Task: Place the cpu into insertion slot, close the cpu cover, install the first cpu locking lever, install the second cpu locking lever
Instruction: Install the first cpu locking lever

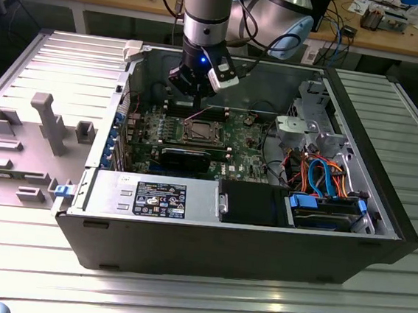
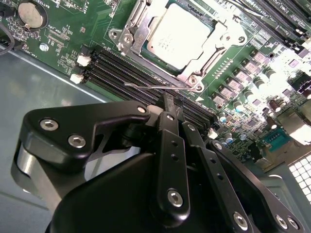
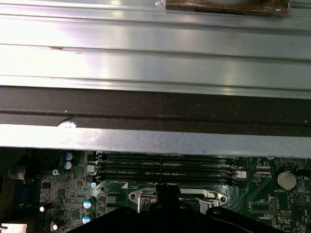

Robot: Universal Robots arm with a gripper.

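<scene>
Exterior view's left: moulded grey plastic fixture tray (image 1: 25, 139). Next, open black computer case (image 1: 258, 257) with a black printed label (image 1: 160, 199) on its silver power-supply box; we leave the print unread. The black gripper (image 1: 193, 90) hangs over the green motherboard (image 1: 243, 149). In the second wrist view its jaws are drawn together beside a thin wire locking lever (image 2: 146, 86); whether they pinch it, we cannot tell. The silver-grey square cpu (image 2: 177, 34) sits in the metal-rimmed insertion slot (image 2: 124, 36), silvery windowed cpu cover (image 2: 221, 43) down around it.
</scene>
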